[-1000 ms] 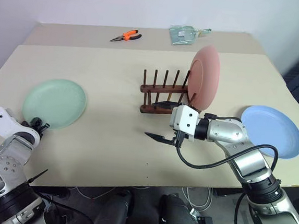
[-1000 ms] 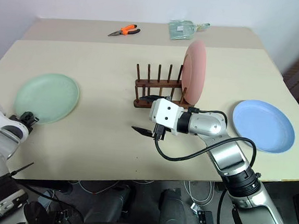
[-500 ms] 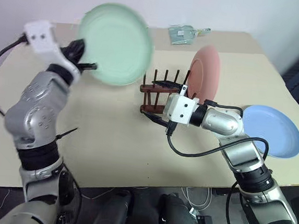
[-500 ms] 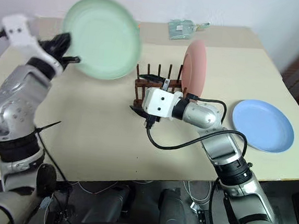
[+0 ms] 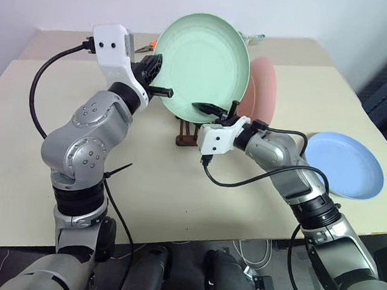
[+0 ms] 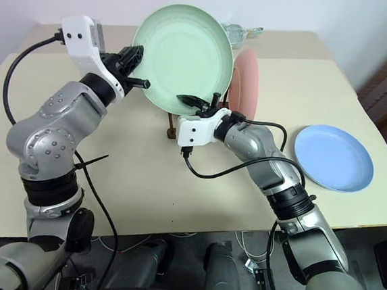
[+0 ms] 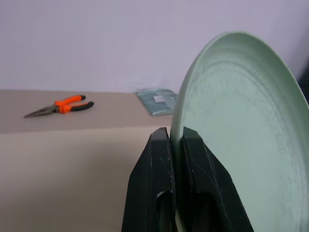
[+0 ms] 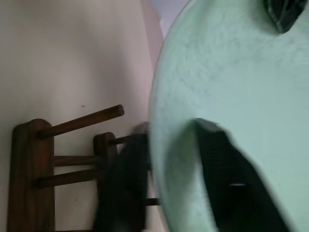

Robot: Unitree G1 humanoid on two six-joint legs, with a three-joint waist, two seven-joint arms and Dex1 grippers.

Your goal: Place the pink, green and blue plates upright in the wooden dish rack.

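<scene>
**Green plate held on edge above the rack, both hands at its rim**

While the green plate is carried on edge over the wooden rack, the left hand has its two black fingers pressed together on the plate's rim, one finger on each face. This pinch holds the plate upright, concave face toward the robot, which is the attitude needed for it to drop between the pegs.

The right hand reaches in from the opposite side, at the plate's lower edge. In the right wrist view one finger lies against the concave face and the other runs behind the rim, so the fingers straddle the edge. Whether they grip the plate or only bracket it cannot be told. Judged from this position, the right hand is there to steady or take over the lower edge.

The rack stands on the table directly beneath the plate and is largely hidden by it. The pink plate already stands upright at the rack's right end, just behind the green one. The blue plate lies flat on the table, well apart to the right. Orange pliers and a small packet lie at the table's far side.
</scene>
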